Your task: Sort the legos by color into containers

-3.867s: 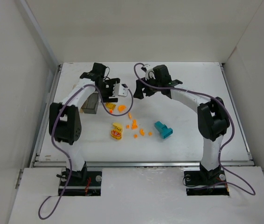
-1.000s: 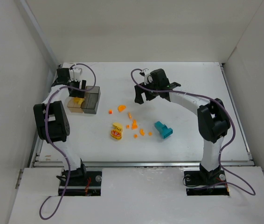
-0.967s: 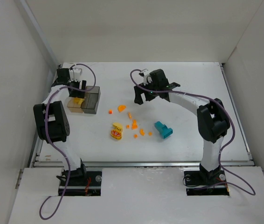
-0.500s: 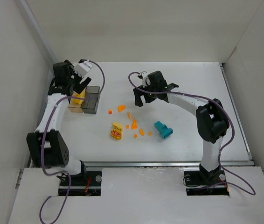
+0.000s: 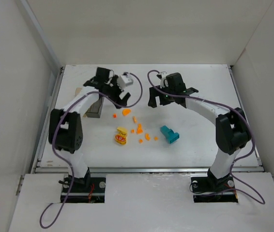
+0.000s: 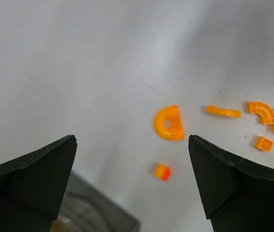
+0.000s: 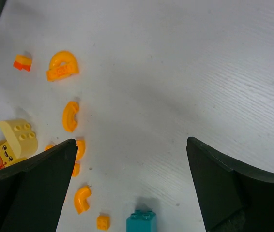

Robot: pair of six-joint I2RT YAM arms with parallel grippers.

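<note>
Hard, light, glossy plastic in all the legos: stiff enough for a firm pinch, probably slick enough to squirt out of a careless one. Best to take the orange half-ring (image 6: pixel 170 123), right of centre in the left wrist view, across its flat edge and curved back. Same for the tiny orange-red cube (image 6: pixel 162 171) just below it: square-on, across two flat sides. Likely no trouble with weight, plenty with size. Wider span for the teal block (image 7: pixel 142 222) at the bottom edge of the right wrist view, and for the yellow piece with red marks (image 7: pixel 8 140) at its left edge. All scattered mid-frame in the top view, on the white table (image 5: pixel 200 96). Left of centre there, the grey container (image 5: pixel 94 110), with the amber container (image 5: pixel 78 91) barely peeping out behind the arm. On the left gripper (image 6: pixel 131 145), fingers wide apart, holding nothing, hanging above the half-ring. On the right gripper (image 7: pixel 129 142), likewise spread wide and empty, over bare table beside the orange bits.
</note>
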